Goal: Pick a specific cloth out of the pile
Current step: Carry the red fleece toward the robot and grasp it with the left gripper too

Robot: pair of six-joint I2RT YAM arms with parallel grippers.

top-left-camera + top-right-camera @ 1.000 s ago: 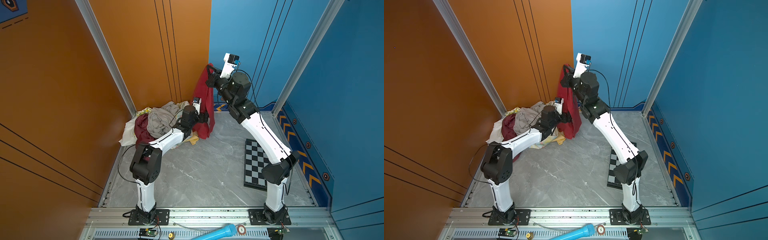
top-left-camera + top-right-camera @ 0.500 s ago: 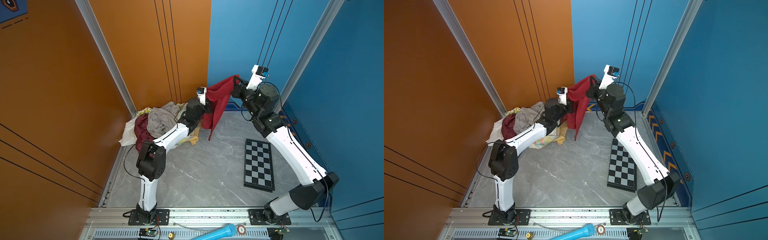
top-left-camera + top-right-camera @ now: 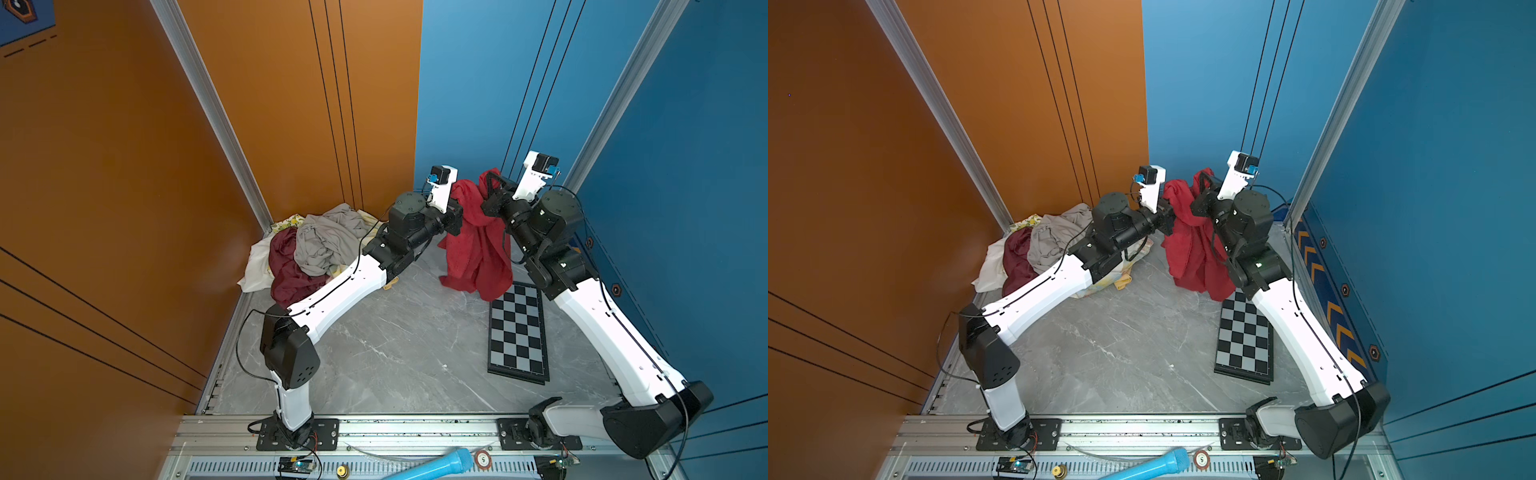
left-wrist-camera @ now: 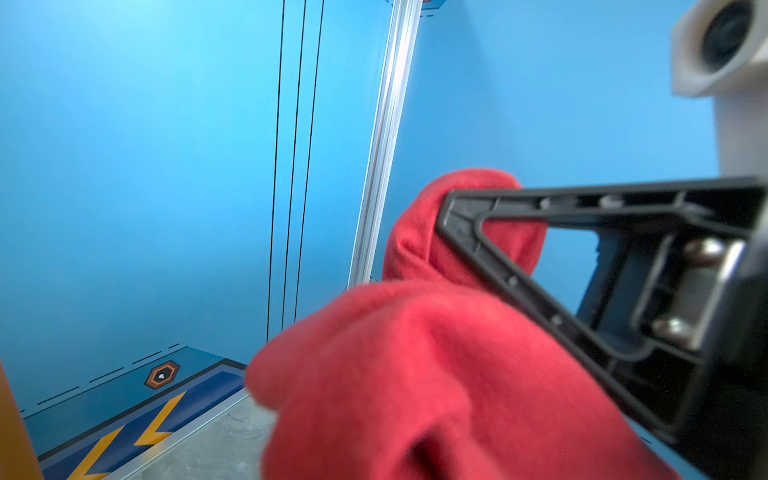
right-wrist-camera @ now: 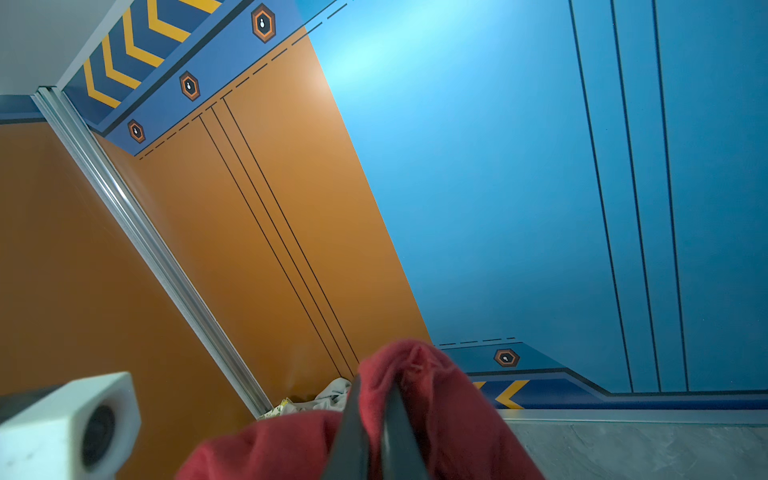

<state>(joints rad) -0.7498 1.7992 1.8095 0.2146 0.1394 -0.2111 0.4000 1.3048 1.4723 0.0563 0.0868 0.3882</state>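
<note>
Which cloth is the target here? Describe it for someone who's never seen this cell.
In front of the blue half of the back wall, both arms converge. The cloth hangs there between the left end effector and the right end effector. It is bright red, unlike the darker maroon cloth lying in the pile.

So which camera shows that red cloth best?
A top view: nearly all of the red cloth shows, hanging from the left gripper and right gripper. Both wrist views catch only close-up, bunched folds.
</note>
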